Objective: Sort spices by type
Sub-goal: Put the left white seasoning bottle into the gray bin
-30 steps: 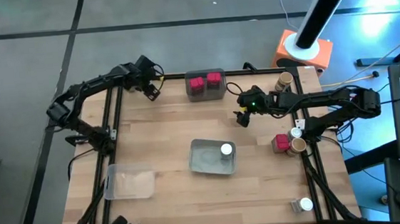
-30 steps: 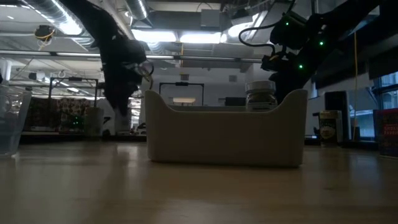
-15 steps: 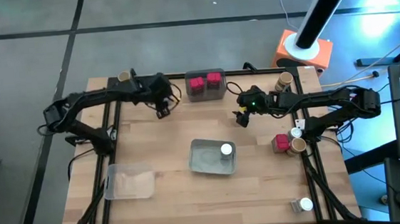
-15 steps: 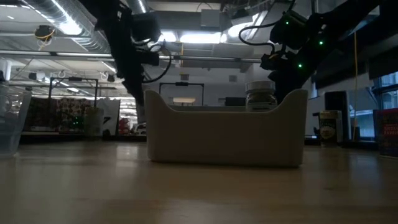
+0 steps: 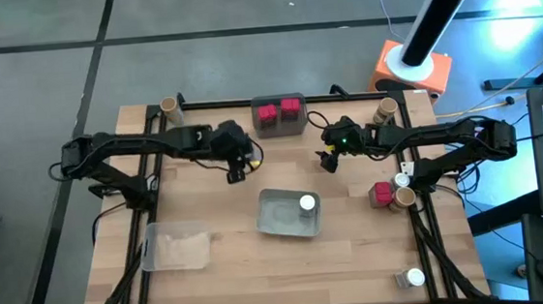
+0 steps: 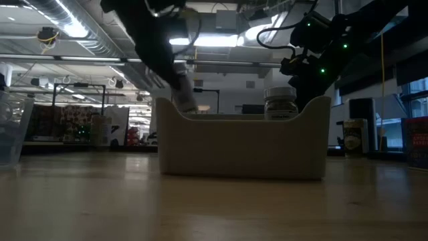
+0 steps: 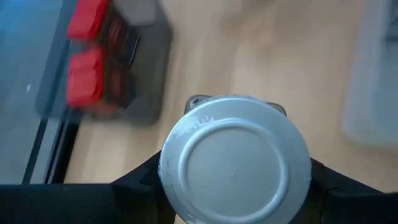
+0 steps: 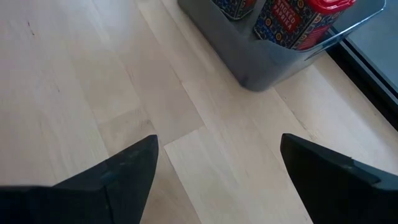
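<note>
Left wrist view: left end effector (image 7: 233, 186) grips white-topped jar (image 7: 235, 159); lid unlabelled.

Both arms (image 5: 126, 149) are dark, slim and jointed, with thin black cables looping beside them. Small green lights glow on the right arm (image 5: 416, 139). Its fingers (image 8: 118, 171) are flat, black wedges.

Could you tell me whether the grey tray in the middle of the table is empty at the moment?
No. The grey tray holds one white-topped jar, standing upright near one corner; the remainder of its floor is bare.
</note>
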Available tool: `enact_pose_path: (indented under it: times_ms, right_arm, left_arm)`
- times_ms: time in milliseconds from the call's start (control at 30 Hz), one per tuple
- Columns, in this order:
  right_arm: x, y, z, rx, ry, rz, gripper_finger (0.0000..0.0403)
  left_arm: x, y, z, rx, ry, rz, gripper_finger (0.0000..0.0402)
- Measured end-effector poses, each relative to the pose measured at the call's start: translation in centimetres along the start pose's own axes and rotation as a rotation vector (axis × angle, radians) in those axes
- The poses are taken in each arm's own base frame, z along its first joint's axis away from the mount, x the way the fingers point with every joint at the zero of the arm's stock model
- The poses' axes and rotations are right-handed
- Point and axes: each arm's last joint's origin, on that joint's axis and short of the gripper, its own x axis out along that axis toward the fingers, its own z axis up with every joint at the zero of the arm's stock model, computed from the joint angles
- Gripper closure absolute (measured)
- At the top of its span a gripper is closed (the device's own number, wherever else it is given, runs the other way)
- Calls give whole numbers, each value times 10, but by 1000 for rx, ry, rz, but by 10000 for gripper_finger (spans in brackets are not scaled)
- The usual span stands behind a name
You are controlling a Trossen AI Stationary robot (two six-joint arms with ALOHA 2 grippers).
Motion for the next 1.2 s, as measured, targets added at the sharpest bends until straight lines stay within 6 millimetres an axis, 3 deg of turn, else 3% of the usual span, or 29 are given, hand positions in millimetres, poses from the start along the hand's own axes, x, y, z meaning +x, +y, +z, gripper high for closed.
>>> enact_pose_path:
  times_ms: [233,667,900,1200]
  right_arm:
    - [0,0,4,-72,-37,0,65]
    - [0,0,6,-117,-58,0,65]
    - [0,0,6,-118,-55,0,66]
    - [0,0,5,-119,-53,0,65]
  left_arm:
    - [-11,-40,19,27,-182,-143,210]
    - [-28,-87,38,-54,-386,-264,209]
    - [-10,-115,34,-8,-325,-283,209]
    - [-1,-121,30,-66,-164,-270,208]
